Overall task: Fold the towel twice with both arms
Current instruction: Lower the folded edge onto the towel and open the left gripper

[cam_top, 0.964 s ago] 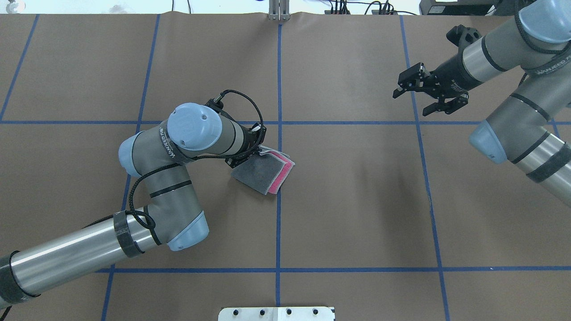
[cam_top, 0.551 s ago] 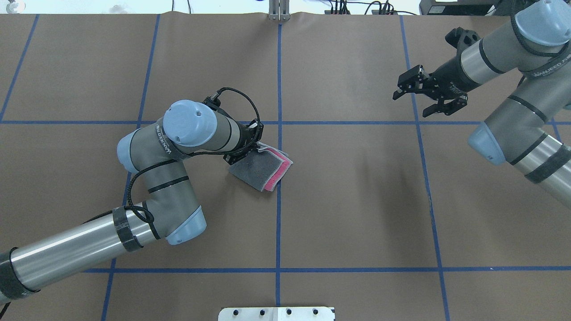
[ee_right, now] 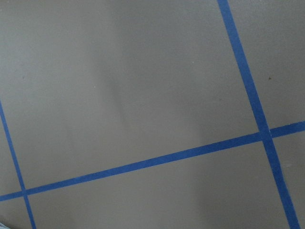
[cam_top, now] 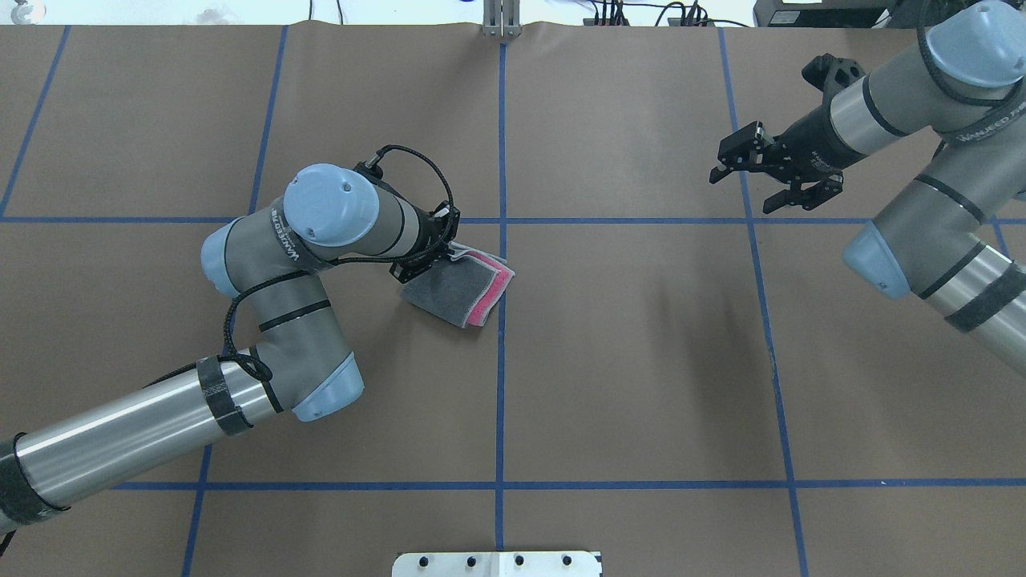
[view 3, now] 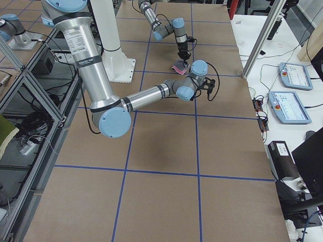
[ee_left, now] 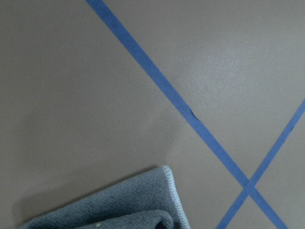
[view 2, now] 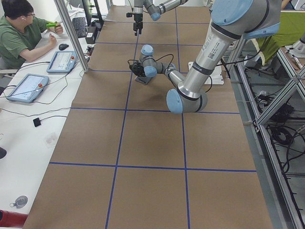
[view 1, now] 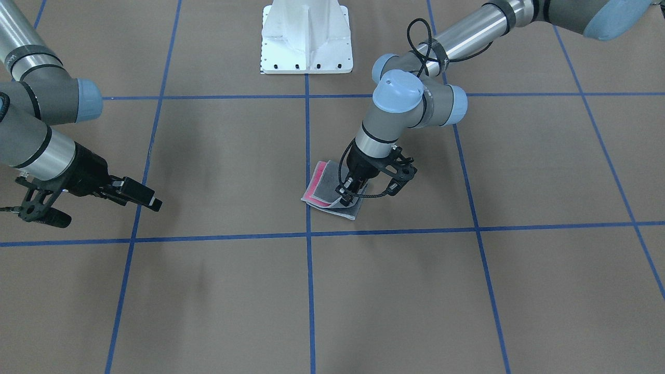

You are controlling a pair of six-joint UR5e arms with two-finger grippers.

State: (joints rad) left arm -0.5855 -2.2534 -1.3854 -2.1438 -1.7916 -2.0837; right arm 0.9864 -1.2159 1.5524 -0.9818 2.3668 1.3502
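Note:
The towel [cam_top: 458,287] lies folded just left of the centre tape line, dark grey on top with a pink strip along its right edge. My left gripper [cam_top: 433,258] is shut on the towel's far-left corner; the front view shows its fingertips [view 1: 346,197] pinching the layered edge of the towel [view 1: 326,186]. A grey corner of the towel shows at the bottom of the left wrist view [ee_left: 143,205]. My right gripper [cam_top: 752,181] is open and empty, hovering far off at the right back, over a tape line.
The brown paper table cover carries a blue tape grid [cam_top: 500,385]. The white pedestal base [view 1: 306,36] stands at the robot's side. A metal post [cam_top: 501,20] stands at the far edge. An operator [view 2: 21,33] sits beside tablets past the table's edge.
My left arm has moved left and toward the far side, dragging the folded towel with it. My right gripper has shifted slightly and stays open.

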